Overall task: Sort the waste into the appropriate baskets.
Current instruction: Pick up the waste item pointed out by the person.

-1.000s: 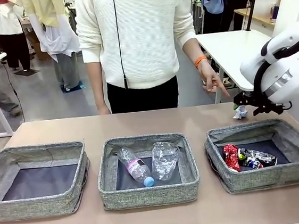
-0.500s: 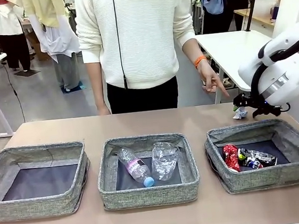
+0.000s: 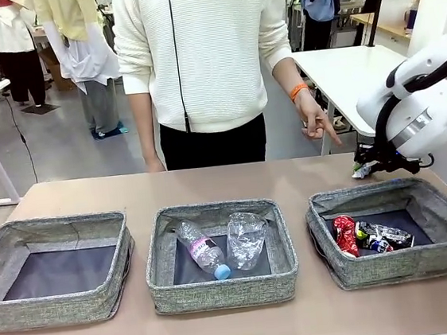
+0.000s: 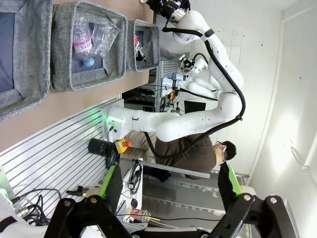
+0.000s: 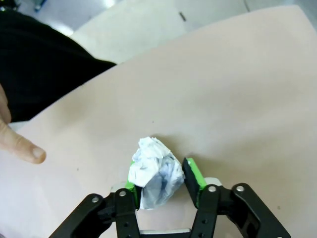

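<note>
At the table's far right, behind the right basket (image 3: 410, 264), my right gripper (image 3: 367, 168) is shut on the crumpled white paper ball (image 3: 358, 172). In the right wrist view its green pads (image 5: 192, 173) squeeze the paper ball (image 5: 153, 171) low over the tabletop. The middle basket (image 3: 221, 292) holds a blue-capped bottle (image 3: 203, 251) and a clear plastic cup (image 3: 247, 238). A crushed red can (image 3: 345, 233) and a dark printed can (image 3: 383, 237) lie in the right basket. The left basket (image 3: 54, 225) shows only its dark base. My left gripper (image 4: 168, 171) is open, off the table's side.
A person stands at the far edge, one hand (image 3: 315, 126) pointing down beside the paper ball; a fingertip (image 5: 20, 144) is just left of it in the right wrist view. Bare table (image 3: 225, 179) runs behind the baskets and along the front edge.
My right gripper has shut on the paper ball, which was lying free between open fingers a second ago. The ball has shifted slightly. The left arm has not moved.
</note>
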Motion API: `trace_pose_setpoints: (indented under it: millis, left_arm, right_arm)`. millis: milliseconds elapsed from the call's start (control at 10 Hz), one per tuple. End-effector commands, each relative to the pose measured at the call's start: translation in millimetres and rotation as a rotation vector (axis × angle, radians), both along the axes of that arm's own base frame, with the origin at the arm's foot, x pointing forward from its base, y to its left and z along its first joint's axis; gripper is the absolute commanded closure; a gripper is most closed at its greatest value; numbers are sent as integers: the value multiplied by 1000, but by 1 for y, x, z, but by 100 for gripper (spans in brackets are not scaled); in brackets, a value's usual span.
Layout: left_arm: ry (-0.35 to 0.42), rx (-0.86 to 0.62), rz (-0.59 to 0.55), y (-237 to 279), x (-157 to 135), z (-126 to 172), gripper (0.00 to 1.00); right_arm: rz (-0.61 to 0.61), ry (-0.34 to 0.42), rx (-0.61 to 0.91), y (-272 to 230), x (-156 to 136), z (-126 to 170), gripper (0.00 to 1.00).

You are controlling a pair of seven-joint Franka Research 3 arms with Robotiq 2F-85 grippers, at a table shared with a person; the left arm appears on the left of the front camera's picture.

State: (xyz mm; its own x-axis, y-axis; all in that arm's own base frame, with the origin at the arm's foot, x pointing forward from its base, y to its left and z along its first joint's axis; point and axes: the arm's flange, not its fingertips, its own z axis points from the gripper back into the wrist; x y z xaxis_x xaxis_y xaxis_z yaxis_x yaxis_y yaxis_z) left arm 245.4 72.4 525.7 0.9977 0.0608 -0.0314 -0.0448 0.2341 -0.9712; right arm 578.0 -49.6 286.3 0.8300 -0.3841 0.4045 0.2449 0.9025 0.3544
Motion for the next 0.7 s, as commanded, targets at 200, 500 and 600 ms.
trace_pose_setpoints:
  millis: [200,500,600]
  left_arm:
    - [-3,-12,-2,-1,-2,4,0]
    - [-3,-12,-2,-1,-2,4,0]
    - [-3,-12,-2,-1,-2,4,0]
  right_arm:
    - [-3,34,56,0,-2,-2,100]
    - [-9,17,46,-2,-4,4,100]
    - [-10,16,48,-2,-6,3,100]
